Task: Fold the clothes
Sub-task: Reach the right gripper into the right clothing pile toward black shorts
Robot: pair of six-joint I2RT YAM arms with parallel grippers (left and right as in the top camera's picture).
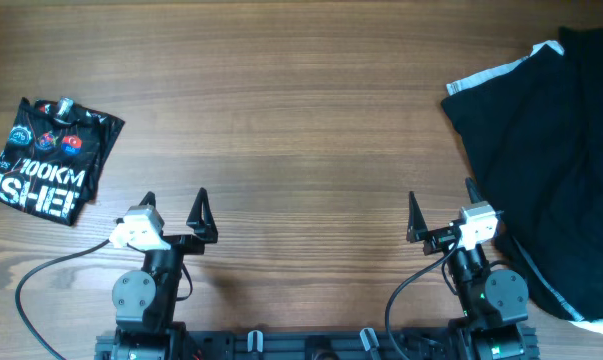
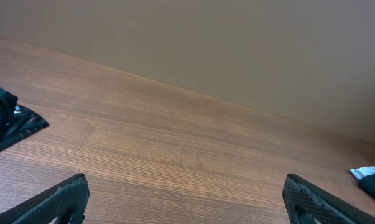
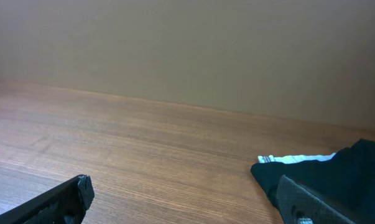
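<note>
A large plain black garment [image 1: 551, 150] with white edge trim lies heaped at the right side of the table, reaching the right edge. Its corner shows in the right wrist view [image 3: 336, 174] and a tip in the left wrist view [image 2: 374, 180]. A folded black printed shirt [image 1: 46, 160] lies at the far left; its edge shows in the left wrist view [image 2: 7, 121]. My left gripper [image 1: 174, 205] is open and empty near the front edge. My right gripper [image 1: 441, 203] is open and empty, just left of the black garment. No light-blue denim is in view.
The wooden table [image 1: 301, 110] is bare between the two garments. A cable [image 1: 51, 270] loops from the left arm's base at the front left.
</note>
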